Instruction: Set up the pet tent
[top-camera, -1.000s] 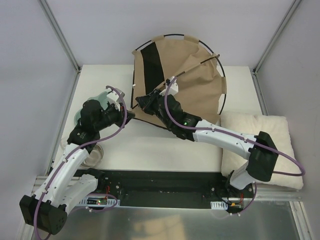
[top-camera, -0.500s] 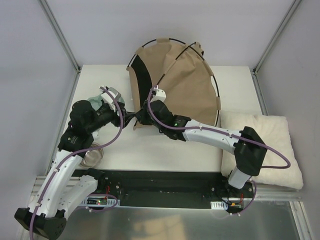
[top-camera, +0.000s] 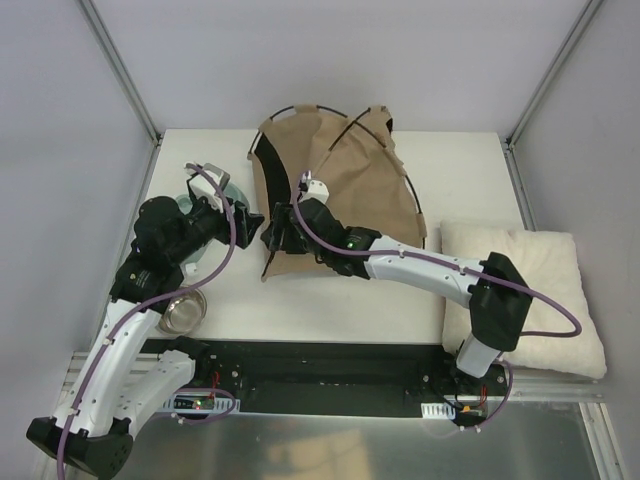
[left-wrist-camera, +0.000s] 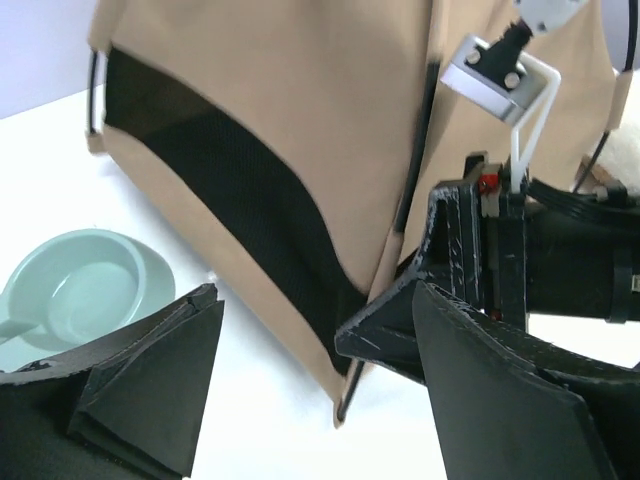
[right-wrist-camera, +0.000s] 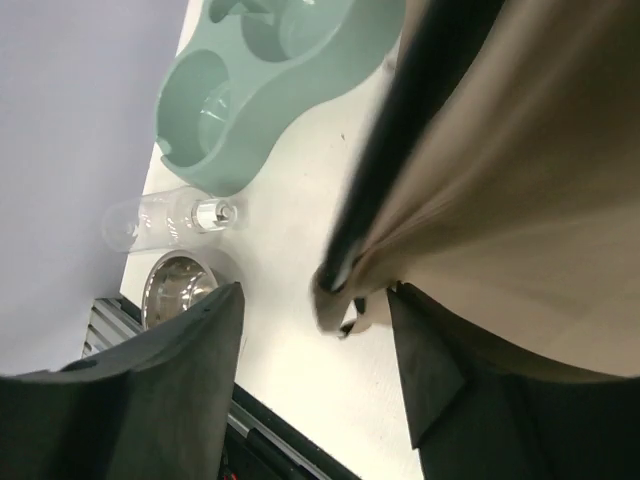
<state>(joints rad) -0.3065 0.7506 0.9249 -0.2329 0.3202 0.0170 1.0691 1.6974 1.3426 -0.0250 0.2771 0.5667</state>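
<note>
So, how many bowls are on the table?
2: a green bowl left of the tent, and a steel bowl by the near left edge. The left arm may hide others.

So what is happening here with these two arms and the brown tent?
Two robot arms are working on the pet tent, which sits on the white table. The left pincer and the right pincer are both at the tent's corner nearest the left arm. Both are open and grip nothing. A cream cushion lies to the right, untouched, and a green dish lies to the left.
</note>
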